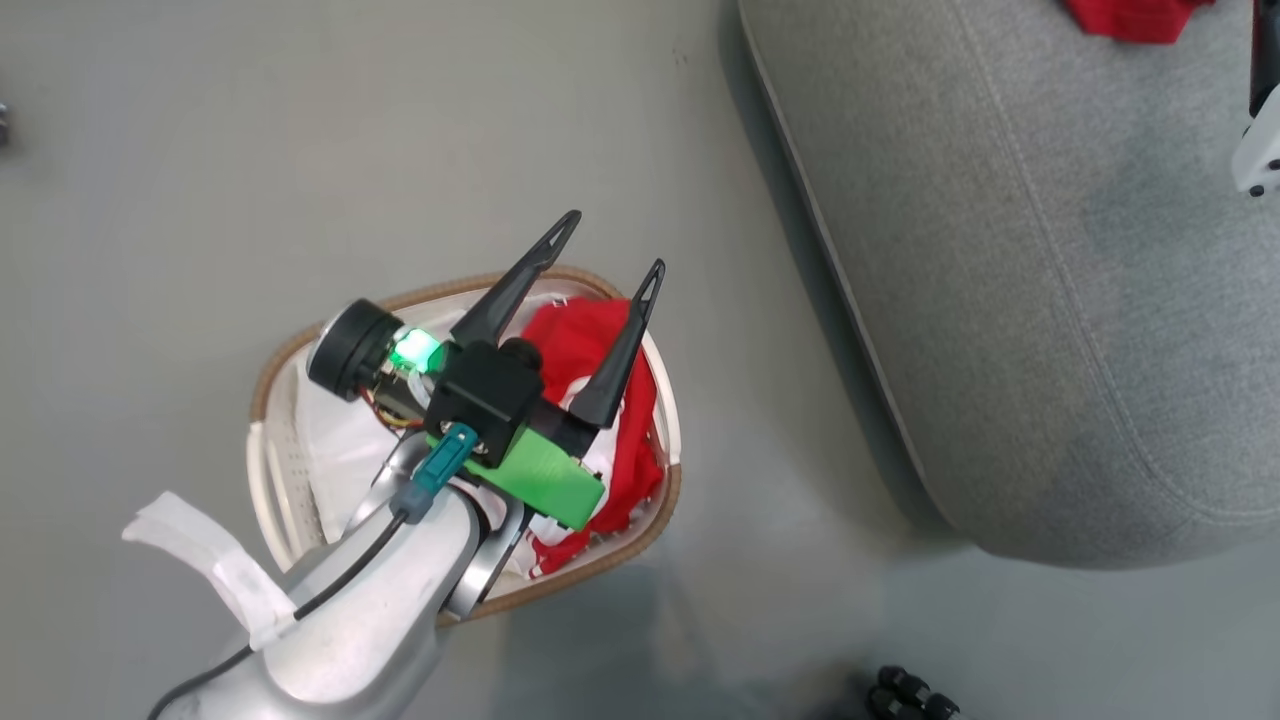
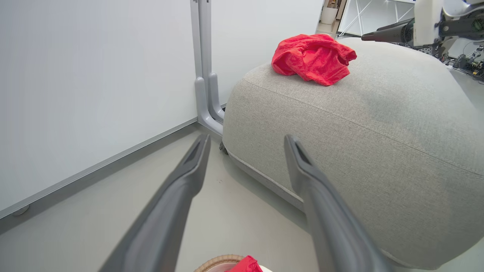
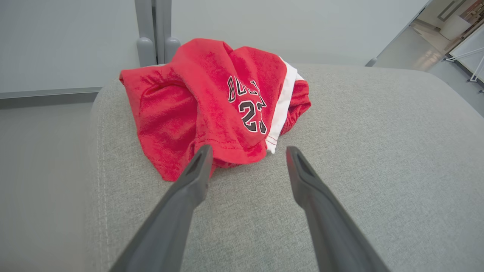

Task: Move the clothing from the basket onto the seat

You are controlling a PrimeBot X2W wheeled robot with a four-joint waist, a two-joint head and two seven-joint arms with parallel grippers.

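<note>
Left forearm [image 1: 380, 610] comes in from the lower left of the head view, with a strip of white tape [image 1: 215, 570] on it. Left gripper [image 1: 615, 240] is over the basket [image 1: 265, 385], fingers spread wide, nothing between them. Green bracket [image 1: 540, 475] at the wrist, green LED [image 1: 415, 350] lit.

Basket sits on the grey floor [image 1: 200, 150], near the seat [image 1: 1000, 300] but apart from it. Inside: red garment [image 1: 590, 330] with white trim, bunched on the side nearer the seat; white liner [image 1: 340, 440] on the other side. In the left wrist view the left gripper [image 2: 246, 139] points at the seat's [image 2: 359, 132] near corner, with the basket rim [image 2: 219, 260] and a bit of red garment [image 2: 247, 264] at the bottom edge.

Small black parts [image 1: 905, 695] lie on the floor at the lower right of the head view.

On the seat, towards its far end: red jersey [image 2: 312, 56], crumpled, white side panel, black "23" print. It is cut off at the top edge of the head view [image 1: 1135, 18].

Right gripper [image 3: 248, 149] is above the seat [image 3: 359, 151], fingers wide apart, empty, tips just short of the red jersey [image 3: 211, 113]. One fingertip overlaps the hem; can't tell if it touches.

Behind the seat: white wall panel [image 2: 94, 75] and a grey post [image 2: 204, 75].
</note>
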